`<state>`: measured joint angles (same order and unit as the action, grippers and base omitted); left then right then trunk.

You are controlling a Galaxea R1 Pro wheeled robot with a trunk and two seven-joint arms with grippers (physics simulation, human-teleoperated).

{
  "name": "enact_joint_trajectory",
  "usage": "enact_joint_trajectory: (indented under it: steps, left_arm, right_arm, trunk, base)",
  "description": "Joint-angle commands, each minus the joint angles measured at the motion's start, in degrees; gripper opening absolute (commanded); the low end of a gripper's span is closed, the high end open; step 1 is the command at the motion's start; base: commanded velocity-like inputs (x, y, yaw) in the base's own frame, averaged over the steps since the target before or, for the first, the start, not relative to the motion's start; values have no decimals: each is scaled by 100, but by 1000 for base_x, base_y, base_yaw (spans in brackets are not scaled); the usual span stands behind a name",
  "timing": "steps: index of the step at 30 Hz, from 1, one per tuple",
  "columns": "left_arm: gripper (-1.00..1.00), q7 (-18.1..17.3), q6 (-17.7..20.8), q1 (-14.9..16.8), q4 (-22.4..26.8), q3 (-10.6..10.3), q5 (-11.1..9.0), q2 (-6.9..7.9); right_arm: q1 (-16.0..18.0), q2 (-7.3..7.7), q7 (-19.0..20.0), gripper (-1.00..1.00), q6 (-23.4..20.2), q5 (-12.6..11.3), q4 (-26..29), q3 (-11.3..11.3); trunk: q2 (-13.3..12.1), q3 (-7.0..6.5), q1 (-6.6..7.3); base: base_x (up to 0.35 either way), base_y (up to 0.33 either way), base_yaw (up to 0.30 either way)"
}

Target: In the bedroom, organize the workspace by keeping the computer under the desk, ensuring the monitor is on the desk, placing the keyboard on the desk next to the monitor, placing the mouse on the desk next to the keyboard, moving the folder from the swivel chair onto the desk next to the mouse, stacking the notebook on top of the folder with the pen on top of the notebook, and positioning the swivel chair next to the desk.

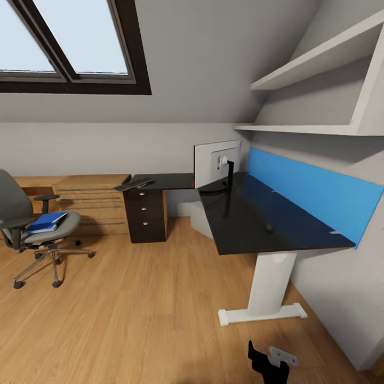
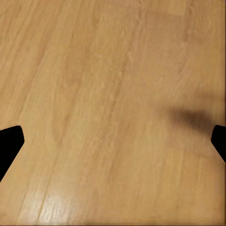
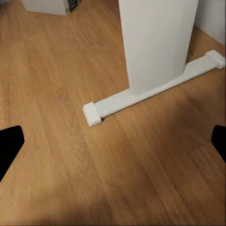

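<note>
The monitor point(image 1: 216, 162) was seen from behind, its screen hidden. No writing could be read. Both grippers point(image 2: 113, 141) point(image 3: 113, 141) were spread wide, empty.

No lettering, label, brand or number can be read anywhere in this attic bedroom. The back of the monitor point(image 1: 217, 162), standing on the black desk point(image 1: 250, 224), carries a small pale patch near its stand, too small to tell whether it bears print. The blue folder point(image 1: 45, 221) on the swivel chair point(image 1: 32, 226), left of the desk, shows a plain cover. The keyboard point(image 1: 134, 184) at the desk's far left end is too distant for any key legends to be made out.
</note>
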<state>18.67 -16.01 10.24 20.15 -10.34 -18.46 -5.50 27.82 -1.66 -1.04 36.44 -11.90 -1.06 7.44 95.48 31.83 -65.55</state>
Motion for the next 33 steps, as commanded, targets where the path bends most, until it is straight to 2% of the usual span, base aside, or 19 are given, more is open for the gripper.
enact_joint_trajectory:
  steps: [1, 6, 9, 11, 12, 18, 22, 24, 26, 29, 33]
  left_arm:
    - [100, 40, -26, 4, -2, -48, -42, 1]
    - [100, 44, -33, 4, -2, -47, -44, 1]
    - [100, 36, -13, 4, -2, -41, -44, 23]
    - [100, 31, 3, 4, -2, -39, -44, 28]
    - [100, 20, 30, 4, 2, -38, -41, 47]
    - [100, 20, 35, 4, 11, -38, -29, 78]
    - [100, 24, 36, 4, 14, -38, -27, 98]
    - [100, 40, 25, 4, 15, -38, -26, 105]
    - [100, 43, 23, 4, 17, -38, -26, 107]
    - [100, 44, 30, 4, 42, -34, -26, 120]
    - [100, 50, 49, 8, 365, -31, -20, 100]
  right_arm:
    - [5, -6, -9, 100, 26, 33, -13, 46]
    - [4, -43, 2, 100, 23, 30, -16, 47]
    - [5, -14, 1, 100, 34, 24, -8, 47]
    - [4, 66, -5, 100, 25, 18, 4, 47]
    - [10, 267, -24, 100, -6, 3, 219, 71]
    - [12, 382, -168, 100, -290, -15, 1153, 86]
    - [13, 404, -562, 100, -902, -15, 2187, 84]
    - [13, 420, -886, 100, -1873, -8, 3402, 89]
    - [13, 432, -956, 100, -2242, -7, 3813, 94]
    - [16, 454, -1174, 100, -3226, -6, 4963, 108]
    - [27, 475, -1548, 100, -3894, -21, 5866, 137]
  trunk:
    - [-38, -13, 24]
    - [-239, -102, 134]
    - [-359, -156, 200]
    - [-440, -192, 244]
    - [-480, -210, 266]
    - [-720, -318, 398]
    - [-881, -390, 485]
    - [-961, -426, 529]
    - [-1041, -461, 573]
    - [-1161, -515, 639]
    - [-1322, -587, 727]
  base:
    - [-55, -49, 0]
    - [-13, -11, 0]
    - [0, 0, 0]
    - [0, 0, 0]
    - [0, 0, 0]
    - [0, 0, 0]
    - [0, 0, 0]
    - [0, 0, 0]
    - [0, 0, 0]
    - [0, 0, 0]
    - [0, 0, 0]
